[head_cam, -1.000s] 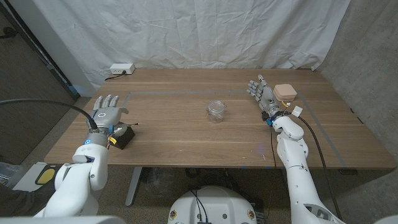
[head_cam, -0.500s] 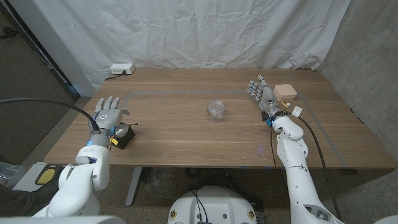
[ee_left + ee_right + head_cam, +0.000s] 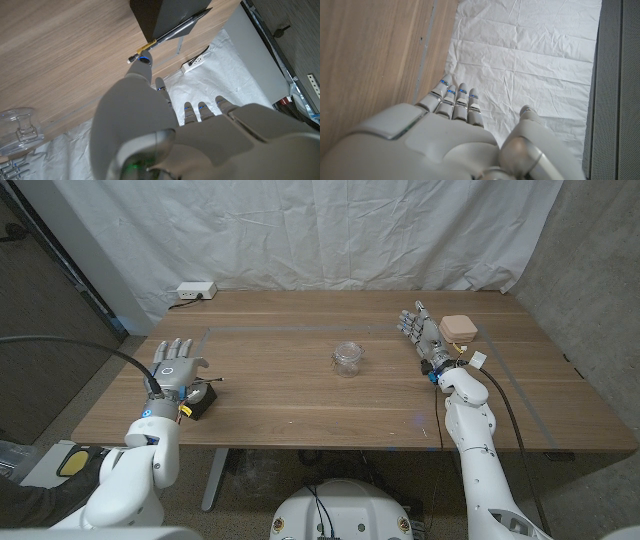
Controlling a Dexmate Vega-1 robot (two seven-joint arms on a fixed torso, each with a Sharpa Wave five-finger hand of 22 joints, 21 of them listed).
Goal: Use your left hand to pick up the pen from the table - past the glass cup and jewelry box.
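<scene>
A dark pen with a gold band lies across the top of a small black box near the table's left front. My left hand hovers just left of it, fingers spread and holding nothing. In the left wrist view the pen lies on the black box, and one fingertip of my left hand is close to the pen's near end. The glass cup stands at mid-table. A beige rounded box sits at the far right, beside my open right hand.
A white power strip lies at the table's back left edge. A small white tag lies near my right wrist. White cloth hangs behind the table. The glass cup shows at the edge of the left wrist view.
My left hand and forearm have edged slightly to the right, so less of the black box shows. The right hand, cup and boxes have not moved.
</scene>
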